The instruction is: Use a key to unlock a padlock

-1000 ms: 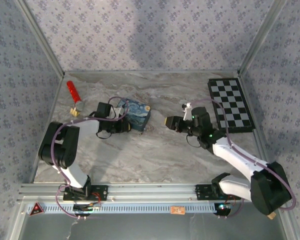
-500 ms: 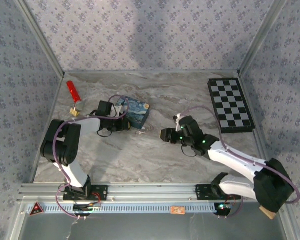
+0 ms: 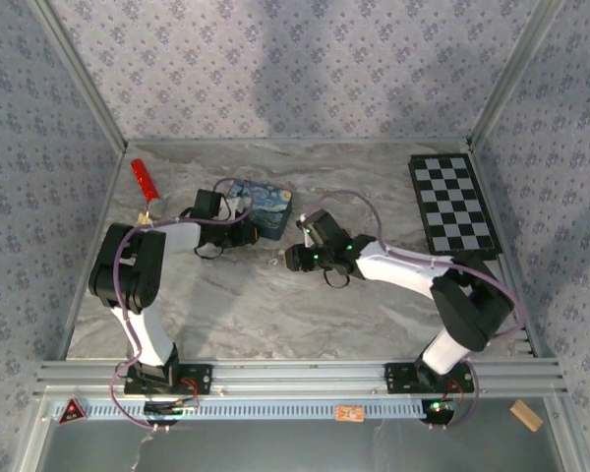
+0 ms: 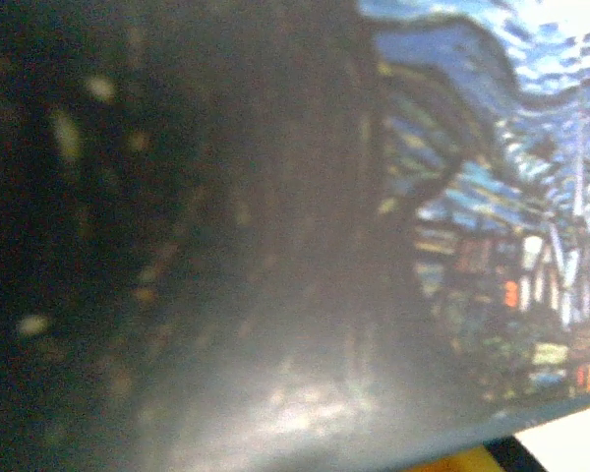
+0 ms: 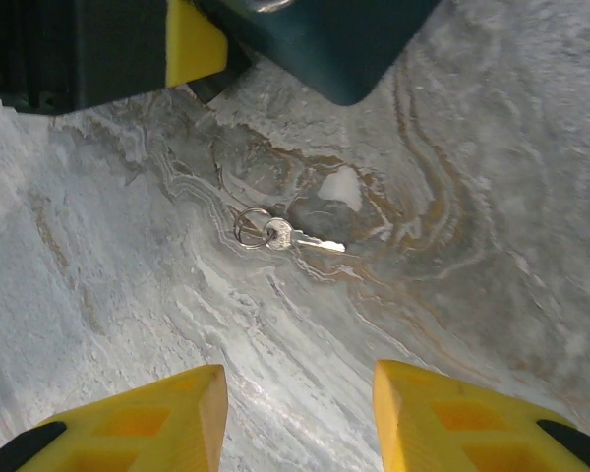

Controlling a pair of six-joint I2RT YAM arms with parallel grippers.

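Note:
A small silver key (image 5: 305, 239) on a wire ring lies flat on the marble table, also seen as a pale speck, the key (image 3: 273, 262). My right gripper (image 5: 297, 383) hovers open just short of it, with nothing between its yellow fingers (image 5: 147, 418). From above, the right gripper (image 3: 291, 259) sits just right of the key. My left gripper (image 3: 242, 234) presses against the blue painted tin (image 3: 267, 207); one of its black and yellow fingers (image 5: 192, 44) is in the right wrist view. The left wrist view is a dark blur beside the tin's painted side (image 4: 511, 197). The padlock is hidden.
A red stick (image 3: 144, 180) lies at the far left, and a small tan block (image 3: 146, 219) at the near right corner. A chessboard (image 3: 454, 205) lies at the far right. The tin's dark corner (image 5: 344, 49) lies just beyond the key. Bare marble (image 3: 305, 305) stretches in front of both grippers.
My right arm has swung left across the table and come low over the key. The left gripper and the tin have shifted slightly toward the back.

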